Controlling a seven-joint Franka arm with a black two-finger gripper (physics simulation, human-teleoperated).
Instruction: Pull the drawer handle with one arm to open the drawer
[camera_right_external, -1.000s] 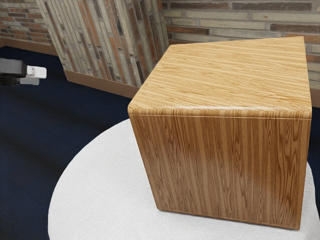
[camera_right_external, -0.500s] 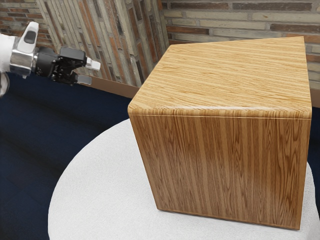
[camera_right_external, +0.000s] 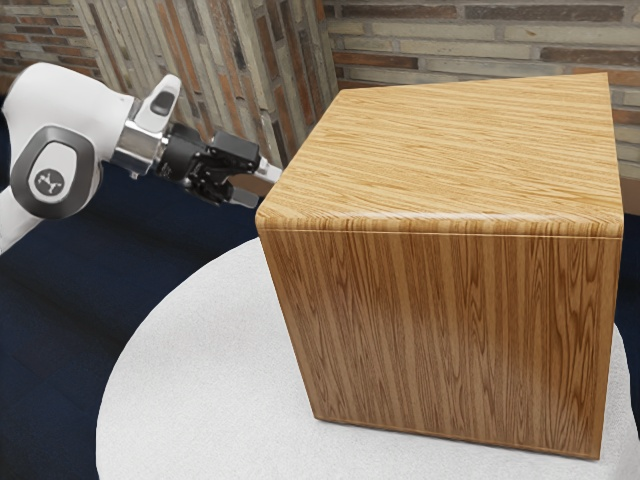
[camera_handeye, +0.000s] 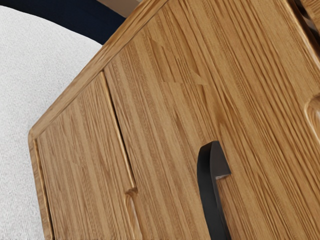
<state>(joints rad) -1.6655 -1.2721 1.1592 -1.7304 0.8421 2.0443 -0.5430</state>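
Note:
A wooden cabinet (camera_right_external: 450, 260) stands on a round white table (camera_right_external: 200, 400). Its drawer side faces the exterior view's left and is hidden in that view. My gripper (camera_right_external: 256, 181) hovers just off the cabinet's upper left edge, open, with nothing between its fingers and apart from the wood. In the wrist view the drawer front (camera_handeye: 200, 90) lies flush with the neighbouring panels. A dark curved handle (camera_handeye: 212, 192) sits on it, close ahead of my hand.
A brick wall (camera_right_external: 220, 70) rises behind the table over a dark blue floor (camera_right_external: 90, 270). Bare table surface (camera_handeye: 35, 75) lies in front of the cabinet's drawer side. A second panel (camera_handeye: 85, 165) borders the drawer front.
My arm has swung in from the exterior view's left edge toward the cabinet. The gripper now sits by the cabinet's upper left edge. The cabinet has not moved.

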